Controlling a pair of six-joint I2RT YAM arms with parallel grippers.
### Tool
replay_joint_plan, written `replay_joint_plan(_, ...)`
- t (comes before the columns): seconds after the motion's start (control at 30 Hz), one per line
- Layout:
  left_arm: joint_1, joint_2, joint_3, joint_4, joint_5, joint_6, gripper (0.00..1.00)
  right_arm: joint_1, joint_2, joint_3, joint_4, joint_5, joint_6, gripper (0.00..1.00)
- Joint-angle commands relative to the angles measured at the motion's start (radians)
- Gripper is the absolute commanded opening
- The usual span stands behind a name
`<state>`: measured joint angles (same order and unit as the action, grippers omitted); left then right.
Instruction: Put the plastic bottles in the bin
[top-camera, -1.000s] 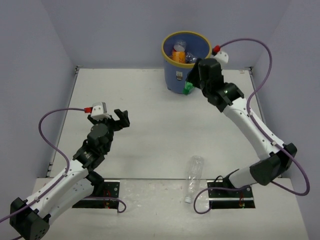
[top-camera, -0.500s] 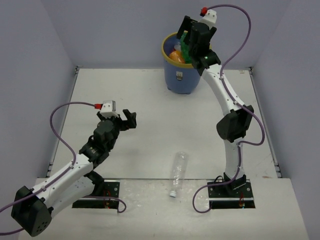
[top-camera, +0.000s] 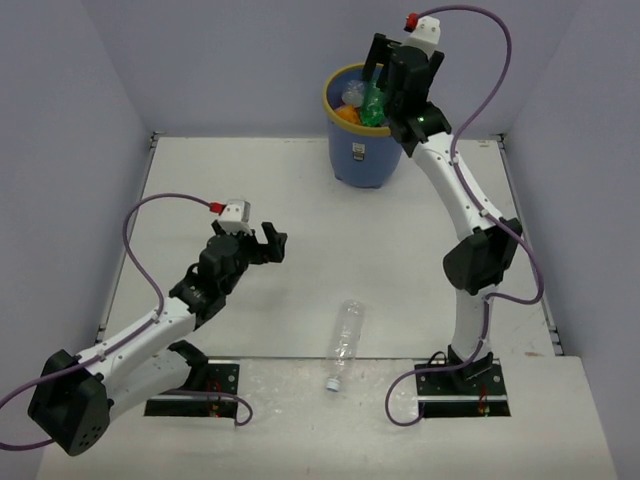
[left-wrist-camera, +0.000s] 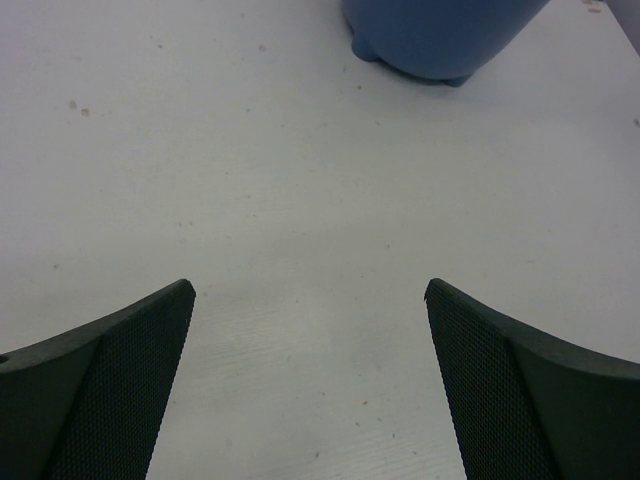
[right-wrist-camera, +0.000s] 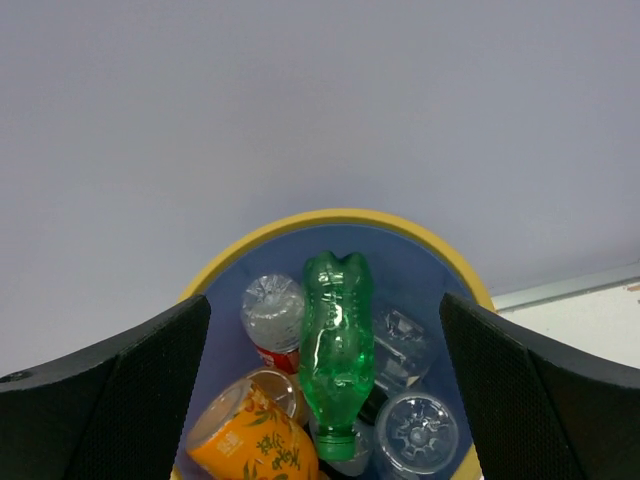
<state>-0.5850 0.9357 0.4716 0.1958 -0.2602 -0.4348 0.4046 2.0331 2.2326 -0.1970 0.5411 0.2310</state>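
Just released: green bottle (right-wrist-camera: 335, 350), a second ago gripped beside the bin (top-camera: 345, 160), now lying inside it. Above the yellow rim, right gripper (right-wrist-camera: 322, 298) spread wide and holding nothing. Meaning for the task: one more bottle binned, and apparently only one left out.

On the table (top-camera: 300, 200), a last clear bottle (top-camera: 343, 340), lying on its side near the front edge, well apart from the bin, and shifted leftward over the past second. Closer to it than before, left gripper (top-camera: 272, 243), also wide open and empty, and likely next in line for the pickup.

From the overhead camera: both arms, the bin and the stray bottle together, but little of the bin's contents. From the right wrist: a look straight into the bin, with the green bottle beside an orange bottle (right-wrist-camera: 250, 440) and several clear ones. From the left wrist: only bare tabletop between the two fingers (left-wrist-camera: 100, 400) and the bin's blue base at the far edge, with the stray bottle out of frame.
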Motion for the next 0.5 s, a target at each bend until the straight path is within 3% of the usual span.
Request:
replay_joint_plan(0.0,0.002,0.039,0.057,0.039,0.132,0.019,1.0,0.001,-0.181,-0.029,-0.084,-0.039,-0.032,0.99)
replay_joint_plan(0.07,0.002,0.06,0.069,0.052,0.221,0.019,1.0,0.001,-0.272,-0.114,-0.145,-0.053,-0.042,0.99)
replay_joint_plan(0.27,-0.014,0.109,0.063,0.14,0.496,-0.025,1.0,-0.002,-0.697,-0.658,-0.173,0.027,0.107,0.99)
replay_joint_plan(0.37,-0.084,0.128,0.068,0.134,0.501,-0.048,1.0,-0.004,-0.916,-0.932,-0.164,0.035,0.22,0.99)
replay_joint_plan(0.47,-0.194,0.145,0.09,0.082,0.418,-0.075,1.0,-0.005,-1.09,-1.141,-0.167,0.067,0.3,0.99)
